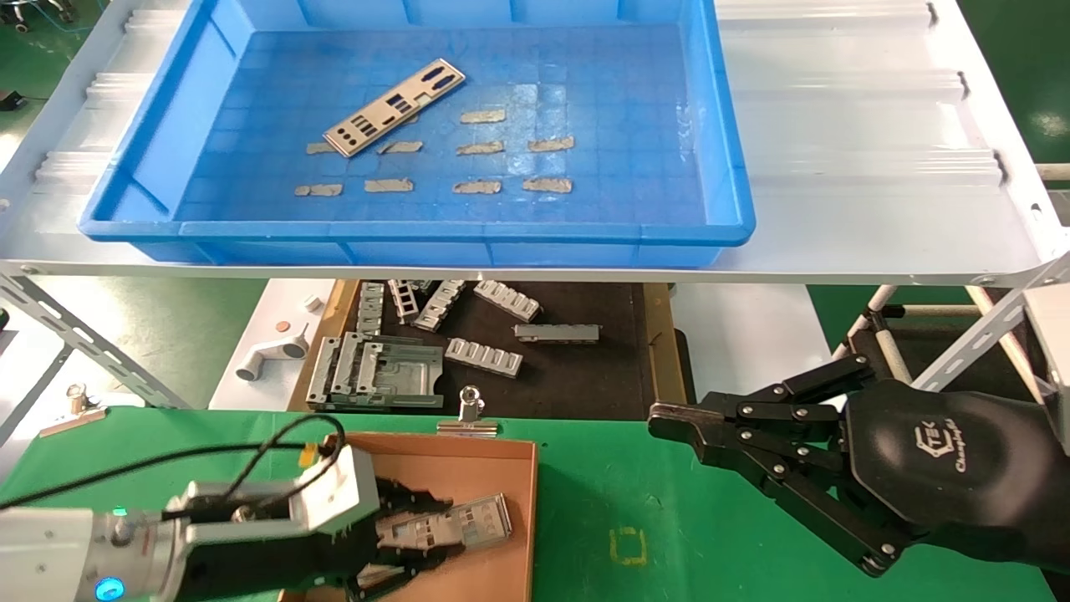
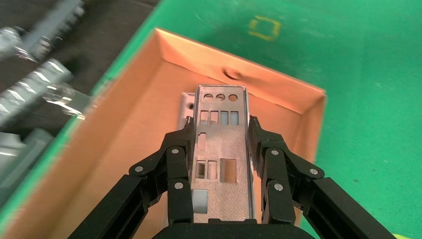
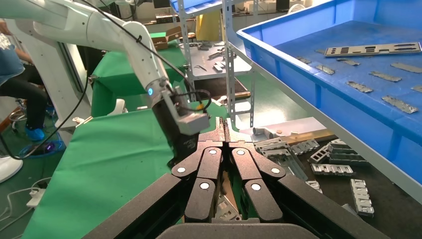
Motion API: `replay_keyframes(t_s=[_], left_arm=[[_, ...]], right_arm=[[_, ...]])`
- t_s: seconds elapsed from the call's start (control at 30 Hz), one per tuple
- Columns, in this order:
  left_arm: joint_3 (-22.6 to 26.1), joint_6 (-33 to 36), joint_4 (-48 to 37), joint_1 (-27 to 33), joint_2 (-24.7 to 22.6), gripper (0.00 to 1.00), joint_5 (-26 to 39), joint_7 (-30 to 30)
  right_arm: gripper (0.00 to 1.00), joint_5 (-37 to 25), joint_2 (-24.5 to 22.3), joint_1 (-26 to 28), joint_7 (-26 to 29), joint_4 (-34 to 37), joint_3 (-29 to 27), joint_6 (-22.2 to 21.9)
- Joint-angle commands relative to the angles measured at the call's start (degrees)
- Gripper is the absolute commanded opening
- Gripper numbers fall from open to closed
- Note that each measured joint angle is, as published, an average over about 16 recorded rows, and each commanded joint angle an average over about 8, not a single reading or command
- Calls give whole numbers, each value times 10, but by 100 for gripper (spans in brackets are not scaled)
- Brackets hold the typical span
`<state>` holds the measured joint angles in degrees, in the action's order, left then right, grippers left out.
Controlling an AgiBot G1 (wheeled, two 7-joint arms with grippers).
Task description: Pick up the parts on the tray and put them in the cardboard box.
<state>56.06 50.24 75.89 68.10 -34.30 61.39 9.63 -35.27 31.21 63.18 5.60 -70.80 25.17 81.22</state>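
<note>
The left gripper [image 2: 222, 149] clamps a plate [image 2: 221, 154] low inside the box [image 2: 303, 107], ready to release; the right gripper [image 1: 669, 418] idles pinched together beside it

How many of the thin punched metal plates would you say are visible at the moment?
3. One plate lies on the blue tray. One is gripped by the left tool over the cardboard box. Another lies in the box, mostly hidden beneath it; more may be concealed.
</note>
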Motion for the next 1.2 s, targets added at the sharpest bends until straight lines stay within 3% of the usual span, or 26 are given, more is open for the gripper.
replay_keyframes(t_s=[0.03, 0.53, 1.07, 1.2], left_arm=[[3, -8, -1, -8, -4, 0, 1, 0], [9, -59, -8, -35, -16, 0, 16, 1], [7, -60, -15, -37, -25, 0, 15, -16], [6, -57, -17, -36, -27, 10, 13, -20]], right_arm=[[0, 0, 0, 0, 0, 0, 0, 0], [0, 0, 0, 0, 0, 0, 0, 0], [0, 0, 0, 0, 0, 0, 0, 0], [0, 0, 0, 0, 0, 0, 0, 0]])
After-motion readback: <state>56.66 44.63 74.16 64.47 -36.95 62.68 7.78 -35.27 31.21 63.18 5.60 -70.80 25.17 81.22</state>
